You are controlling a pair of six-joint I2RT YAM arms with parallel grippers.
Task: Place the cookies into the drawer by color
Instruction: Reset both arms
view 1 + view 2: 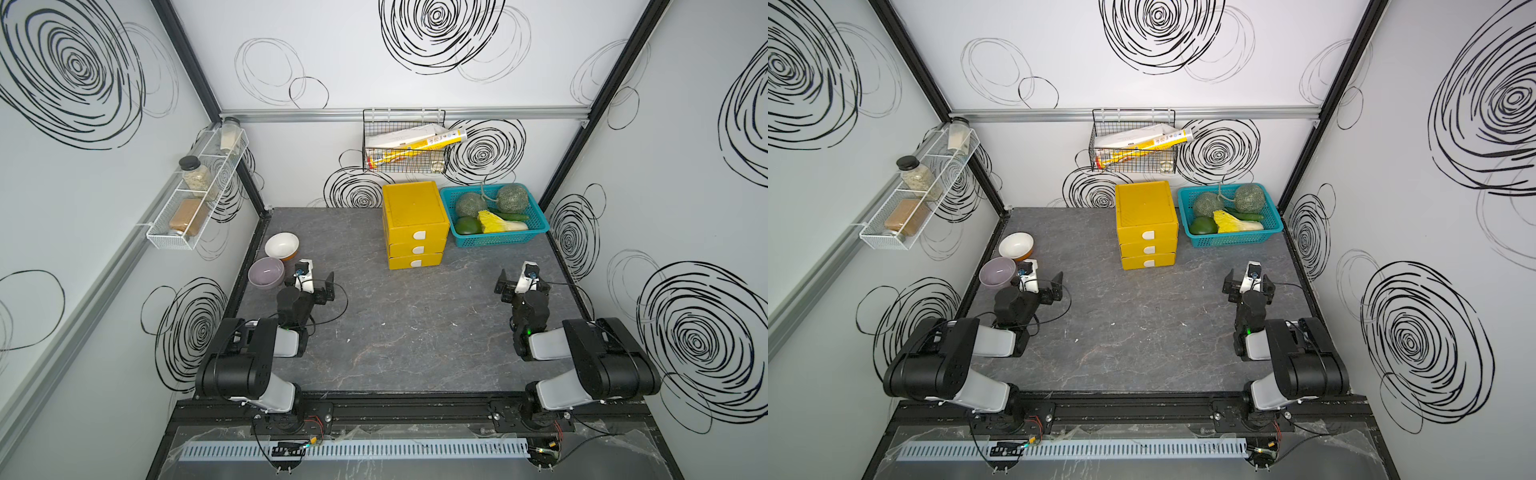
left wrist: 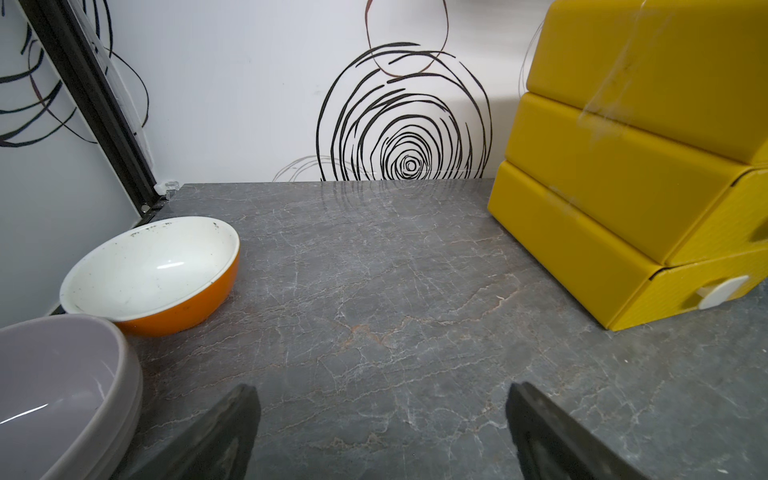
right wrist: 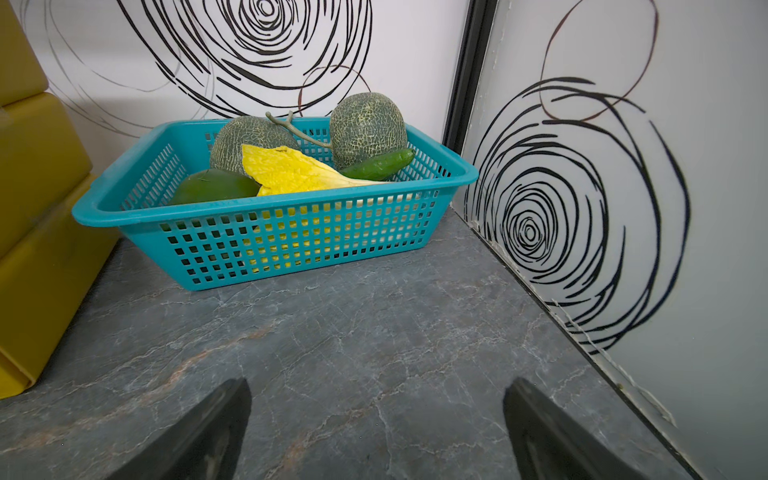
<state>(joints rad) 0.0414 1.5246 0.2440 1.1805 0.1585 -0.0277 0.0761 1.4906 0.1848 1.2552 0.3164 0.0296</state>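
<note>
The cookies are out of view in every frame. The drawer (image 1: 415,224) (image 1: 1146,224) is a yellow cabinet of three stacked drawers at the back of the table, all pushed in, each with a white tab handle. The left wrist view shows its side (image 2: 623,166), and its edge (image 3: 33,249) shows in the right wrist view. My left gripper (image 1: 311,279) (image 1: 1038,279) (image 2: 382,399) hovers low at the table's left, open and empty. On the right side my right gripper (image 1: 524,282) (image 1: 1250,280) (image 3: 378,395) is open too, with only bare table between its fingers.
An orange bowl with a white inside (image 1: 281,245) (image 2: 153,270) and a purple bowl (image 1: 266,272) (image 2: 54,395) sit close beside my left gripper. A teal basket (image 1: 494,239) (image 3: 291,241) of vegetables stands right of the drawer. A wire basket (image 1: 403,141) and a jar rack (image 1: 195,187) hang on the walls.
</note>
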